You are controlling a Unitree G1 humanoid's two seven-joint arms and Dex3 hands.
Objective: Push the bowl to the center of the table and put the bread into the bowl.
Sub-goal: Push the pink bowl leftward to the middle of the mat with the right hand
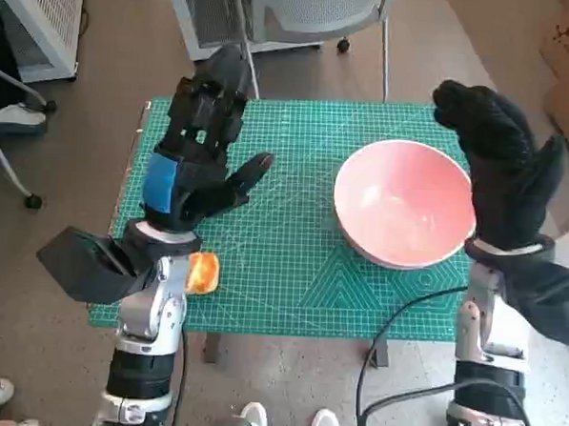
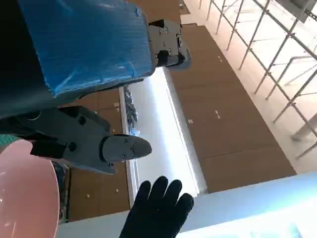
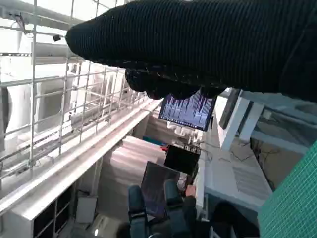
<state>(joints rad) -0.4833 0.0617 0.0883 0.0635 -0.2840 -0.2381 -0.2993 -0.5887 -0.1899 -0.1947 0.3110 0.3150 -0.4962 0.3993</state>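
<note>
Green cutting mat [image 1: 291, 271] with grid lines, covering the tabletop at frame centre. Grey chair [image 1: 314, 9] at upper centre, black cable [image 1: 393, 324] at lower right, white shoes [image 1: 288, 425] along bottom edge.

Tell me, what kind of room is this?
Probably a lab or office workspace: a small table under a green gridded cutting mat, wheeled chairs nearby, and a person seated by lit computer screens.

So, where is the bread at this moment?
In the head view, the bread lies near the front left edge of the green mat, right beside the left forearm, far from the pink bowl.
</note>
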